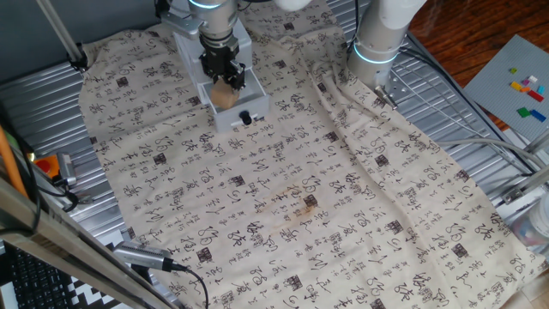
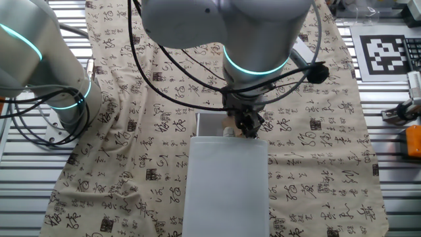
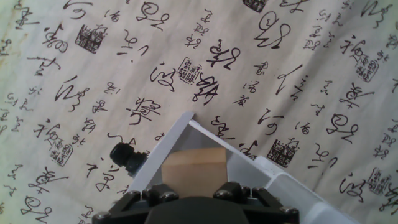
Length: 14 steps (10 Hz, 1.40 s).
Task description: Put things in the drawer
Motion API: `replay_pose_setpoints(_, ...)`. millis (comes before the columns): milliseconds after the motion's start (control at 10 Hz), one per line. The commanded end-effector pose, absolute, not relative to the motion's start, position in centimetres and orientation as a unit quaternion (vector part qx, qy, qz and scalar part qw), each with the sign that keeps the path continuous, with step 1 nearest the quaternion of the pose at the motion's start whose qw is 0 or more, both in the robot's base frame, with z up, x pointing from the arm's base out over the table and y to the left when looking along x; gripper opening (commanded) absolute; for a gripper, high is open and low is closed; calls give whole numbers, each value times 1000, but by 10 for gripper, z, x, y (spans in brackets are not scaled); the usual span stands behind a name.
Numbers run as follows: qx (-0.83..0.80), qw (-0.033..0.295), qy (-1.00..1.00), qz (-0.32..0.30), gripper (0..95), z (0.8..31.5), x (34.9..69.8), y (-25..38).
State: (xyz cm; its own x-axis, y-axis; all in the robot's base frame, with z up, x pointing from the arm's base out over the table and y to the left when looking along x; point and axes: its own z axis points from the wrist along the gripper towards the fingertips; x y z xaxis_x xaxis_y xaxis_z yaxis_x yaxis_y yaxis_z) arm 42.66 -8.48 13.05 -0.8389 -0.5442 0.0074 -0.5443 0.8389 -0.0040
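Observation:
The white drawer unit (image 1: 225, 103) stands at the far side of the patterned cloth, its drawer pulled open, with the round black knob (image 1: 246, 118) at the front. My gripper (image 1: 225, 79) hangs straight over the open drawer, shut on the tan block (image 1: 225, 96), which sits low inside the drawer opening. In the hand view the block (image 3: 194, 167) lies between my fingers, inside the drawer's white walls (image 3: 166, 142), with the knob (image 3: 126, 157) to the left. In the other fixed view the unit (image 2: 227, 178) shows from behind, and my gripper (image 2: 247, 125) is at its far end.
A second arm's base (image 1: 377, 43) stands right of the drawer. A grey baseplate with small bright toy bricks (image 1: 525, 86) lies at the far right. A cabled tool (image 1: 146, 257) lies at the near left. A printed marker tag (image 2: 388, 52) lies off the cloth.

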Motion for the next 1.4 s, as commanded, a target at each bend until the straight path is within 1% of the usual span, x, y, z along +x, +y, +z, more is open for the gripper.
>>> replay_pose_setpoints(100,288,2,-958,3,570,128,428,-85)
replay_pose_setpoints(200,297,-4,-955,1,570,126,429,-85)
replay_pose_setpoints(300,300,-3,-954,2,760,126,429,-85)
replay_pose_setpoints(400,298,-3,-954,1,570,127,428,-85)
replay_pose_setpoints(500,297,-5,-955,-6,570,132,430,-81)
replay_pose_setpoints(600,286,-2,-958,0,380,139,431,-71)
replay_pose_setpoints(700,267,1,-964,-1,0,146,433,-56)
replay_pose_setpoints(900,250,-5,-968,-7,0,141,433,-29)
replay_pose_setpoints(1000,264,1,-965,-8,0,134,434,-15)
replay_pose_setpoints(1100,288,12,-957,-9,0,128,434,-10)
replay_pose_setpoints(1400,315,11,-949,-12,0,107,436,-5)
